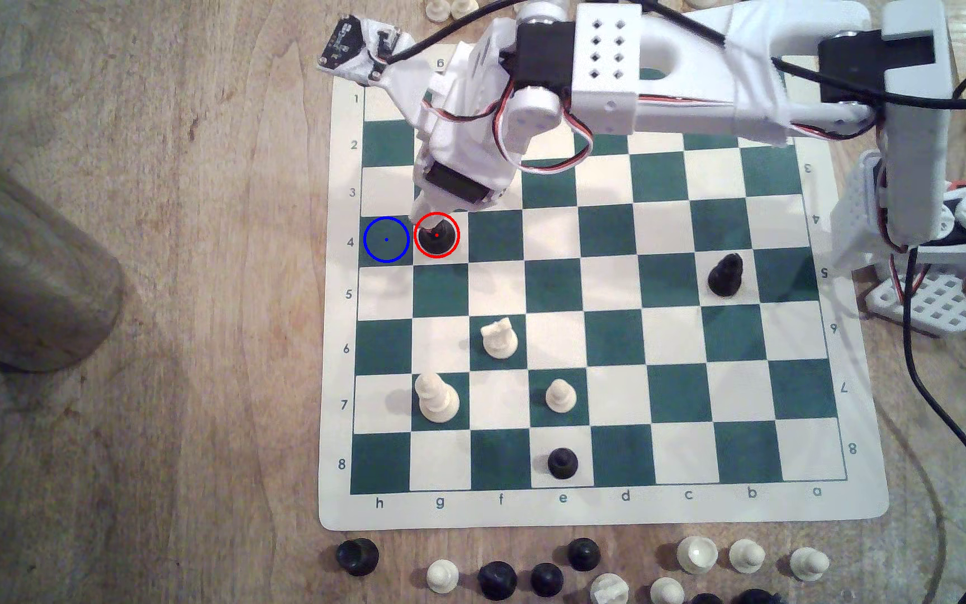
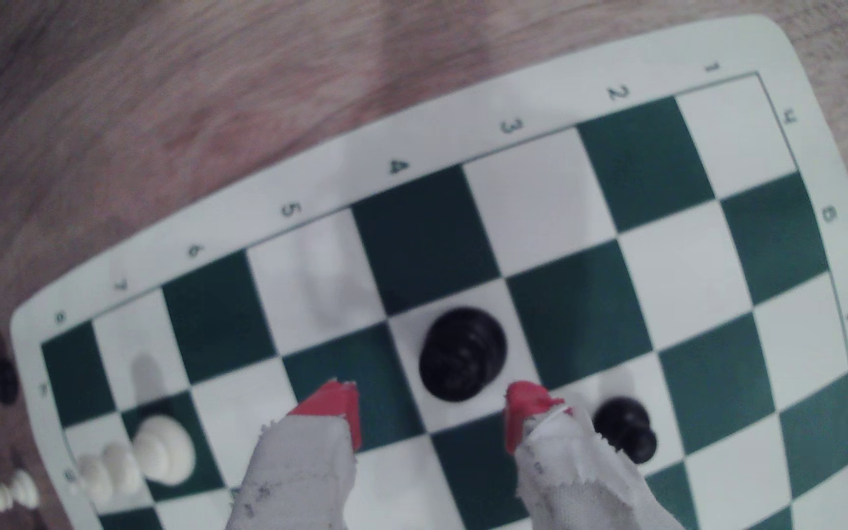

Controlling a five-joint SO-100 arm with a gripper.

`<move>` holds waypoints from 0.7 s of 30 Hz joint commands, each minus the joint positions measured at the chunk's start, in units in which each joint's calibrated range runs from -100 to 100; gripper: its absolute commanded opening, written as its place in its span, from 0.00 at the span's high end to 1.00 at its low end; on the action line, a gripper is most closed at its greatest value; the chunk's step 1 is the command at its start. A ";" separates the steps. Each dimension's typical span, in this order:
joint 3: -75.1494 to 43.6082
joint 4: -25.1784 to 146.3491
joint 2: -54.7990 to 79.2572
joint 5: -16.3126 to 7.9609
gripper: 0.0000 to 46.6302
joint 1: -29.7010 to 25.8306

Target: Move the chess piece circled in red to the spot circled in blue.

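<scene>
Now | black piece [image 1: 437,237] seen upright on white sq. in red ring, beside blue-ringed green sq. [image 1: 386,239] | gripper [image 2: 432,407] held part open, empty, above it | judged light, stiff, glossy-slippery; slim body to be pinched.

Arm [image 1: 527,116] covering upper board squares [image 1: 661,174]; black piece in red ring [image 1: 437,239] showing base only under pincer [image 1: 428,212]; wrist view blurring; spare pieces [image 1: 753,597] running off bottom edge.
</scene>
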 commanded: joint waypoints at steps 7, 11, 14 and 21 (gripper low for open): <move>-3.71 -2.13 1.07 -0.20 0.67 0.90; -3.62 -2.22 1.49 -0.20 0.69 0.66; -3.80 -2.46 2.17 -0.29 0.70 0.59; -4.89 -3.28 4.55 -0.73 0.71 0.20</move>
